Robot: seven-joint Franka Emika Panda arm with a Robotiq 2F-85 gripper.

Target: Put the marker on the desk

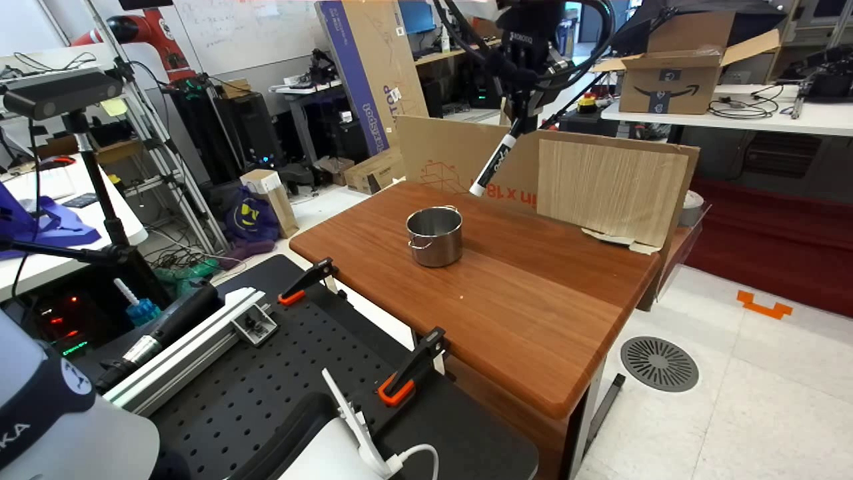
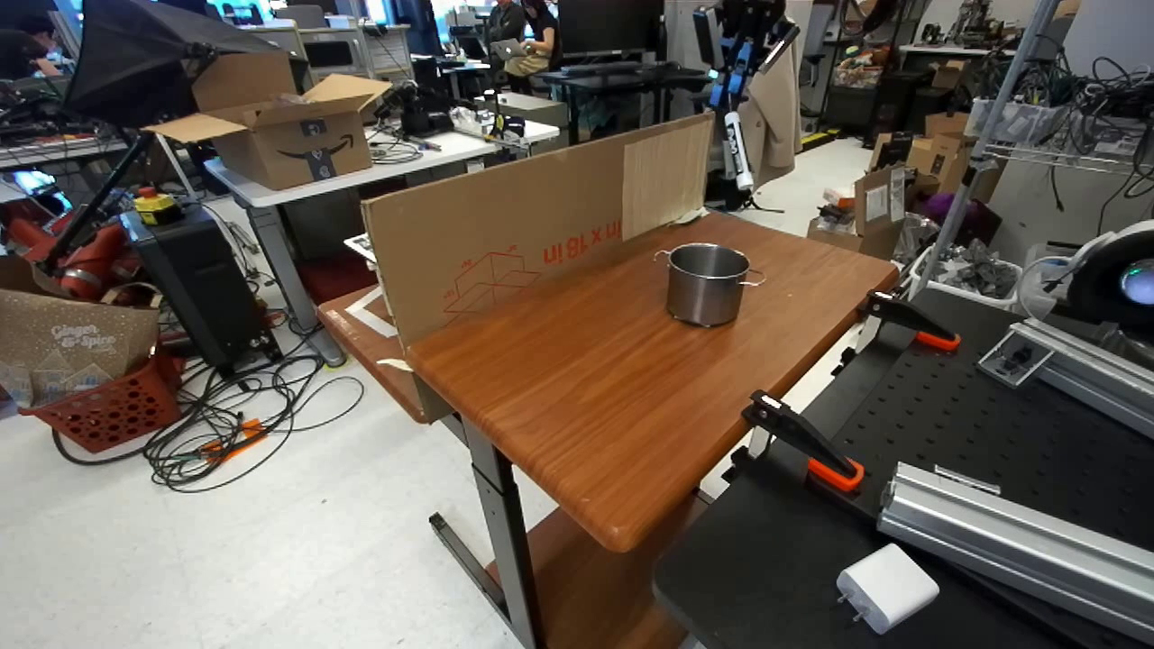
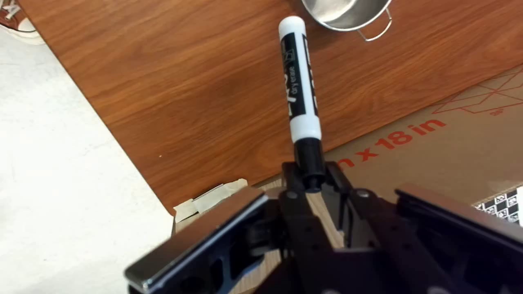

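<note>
The marker [image 1: 494,164] has a black and white body, white end and black cap; it also shows in an exterior view [image 2: 737,151] and the wrist view [image 3: 300,77]. My gripper [image 1: 520,125] is shut on the marker's black cap end, seen in the wrist view [image 3: 311,173]; it also shows in an exterior view [image 2: 728,101]. The marker hangs tilted, white end down, in the air above the desk's far part. The desk [image 1: 533,300] is the reddish-brown wooden top, also in an exterior view [image 2: 577,388] and the wrist view [image 3: 184,81].
A metal pot [image 1: 436,245] with wire handles stands on the desk, also in an exterior view [image 2: 703,293]. A cardboard panel [image 1: 460,150] stands upright along one desk edge. Orange-handled clamps [image 1: 413,367] and a black perforated table [image 1: 313,360] adjoin the opposite edge.
</note>
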